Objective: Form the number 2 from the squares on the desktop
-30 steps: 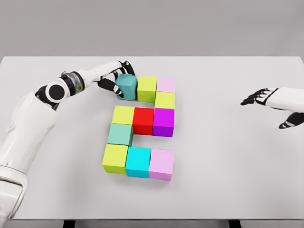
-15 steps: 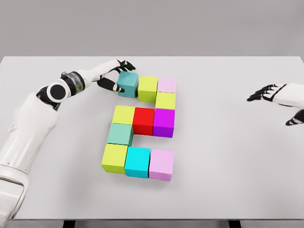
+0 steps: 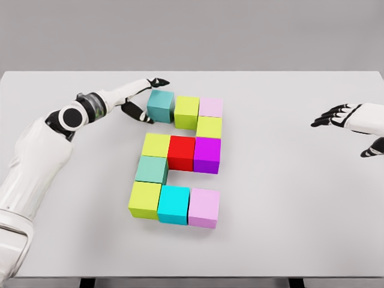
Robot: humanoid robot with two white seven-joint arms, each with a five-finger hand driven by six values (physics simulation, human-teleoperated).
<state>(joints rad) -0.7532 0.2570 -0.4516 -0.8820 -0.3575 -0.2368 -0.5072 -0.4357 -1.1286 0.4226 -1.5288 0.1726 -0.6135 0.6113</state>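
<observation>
Coloured squares (image 3: 177, 162) form a figure 2 on the white tabletop (image 3: 288, 204), left robot hand (image 3: 146, 99) fingers spread beside the teal top-left square (image 3: 160, 106), right robot hand (image 3: 345, 120) hovering spread far right.

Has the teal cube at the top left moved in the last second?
Yes. The teal cube went from tilted to flat, ending squarely in line beside the lime cube, which stayed fixed.

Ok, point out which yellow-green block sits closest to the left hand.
The yellow-green block in the top row, right of the teal block beside the left hand; the others lie lower.
</observation>
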